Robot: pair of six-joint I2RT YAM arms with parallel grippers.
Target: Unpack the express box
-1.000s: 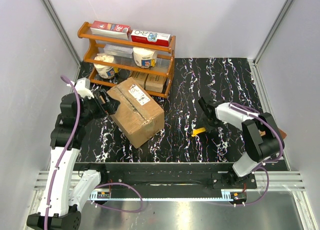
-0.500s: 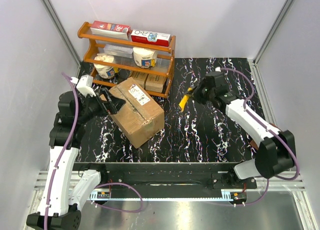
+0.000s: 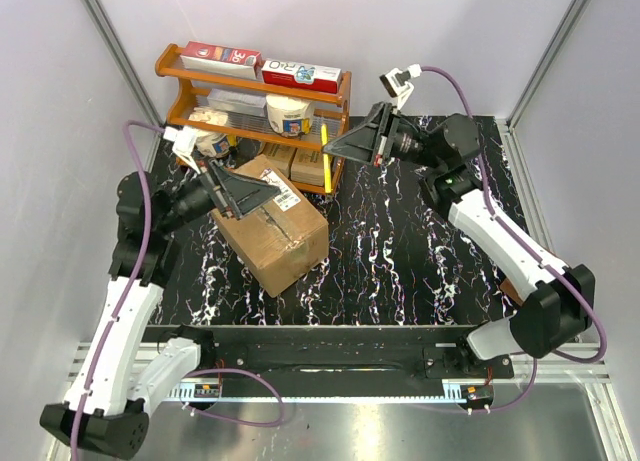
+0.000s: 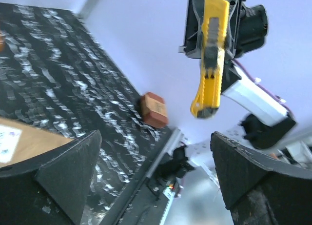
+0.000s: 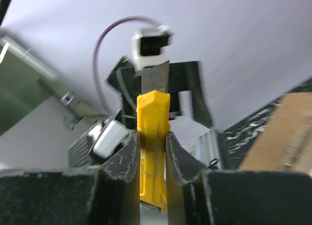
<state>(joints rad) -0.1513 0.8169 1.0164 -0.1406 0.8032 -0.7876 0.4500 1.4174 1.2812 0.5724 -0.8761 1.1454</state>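
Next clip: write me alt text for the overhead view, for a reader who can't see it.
The right hand holds a yellow knife up near a wooden shelf. The open left hand hovers at the closed brown box, which sits on the dark speckled table.

Express box (image 3: 272,221) sits left-centre on table (image 3: 400,261), rack (image 3: 255,106) right behind it at back-left corner. Cartons (image 3: 300,163) on rack's btm shelf, flat boxes (image 3: 300,75) up top. Knife (image 3: 326,171) in right gripper (image 3: 335,152), off rack's rt end.
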